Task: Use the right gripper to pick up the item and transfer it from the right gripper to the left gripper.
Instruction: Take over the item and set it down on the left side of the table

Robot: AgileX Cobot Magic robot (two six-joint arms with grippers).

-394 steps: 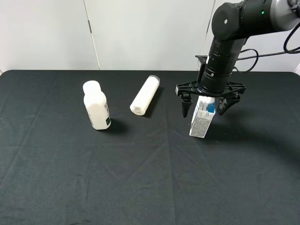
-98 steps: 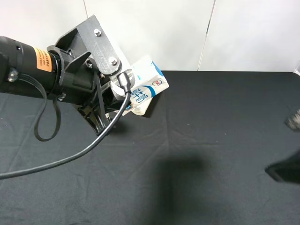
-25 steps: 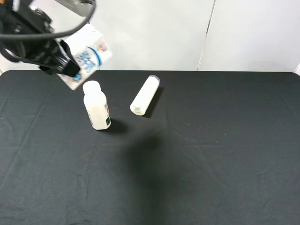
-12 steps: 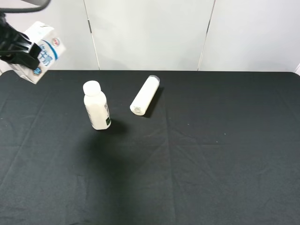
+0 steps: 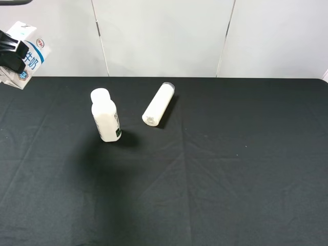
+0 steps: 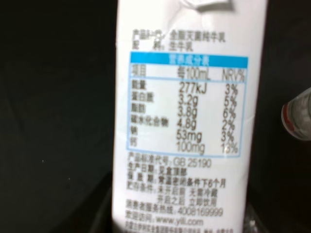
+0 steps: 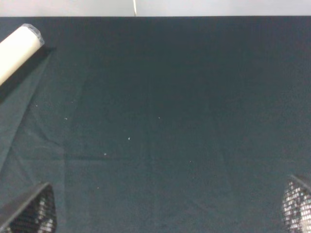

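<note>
The item (image 5: 32, 53), a small white carton with blue print, hangs in the air at the far left edge of the exterior high view, above the table's back corner. My left gripper (image 5: 10, 51) is shut on it, and only part of the black claw shows at the frame edge. In the left wrist view the item (image 6: 184, 121) fills the picture, its nutrition panel facing the camera. My right gripper (image 7: 163, 211) is open with nothing between its wide-apart fingertips (image 7: 29, 213), over bare black cloth. It is out of the exterior high view.
A white capped bottle (image 5: 105, 115) stands upright left of centre on the black tablecloth (image 5: 230, 169). A white cylindrical tube (image 5: 158, 104) lies on its side behind the middle; the right wrist view also catches the tube (image 7: 17, 53).
My left gripper has carried the item further left and slightly up, from above the bottle to the left frame edge. The bottle and tube have not moved.
</note>
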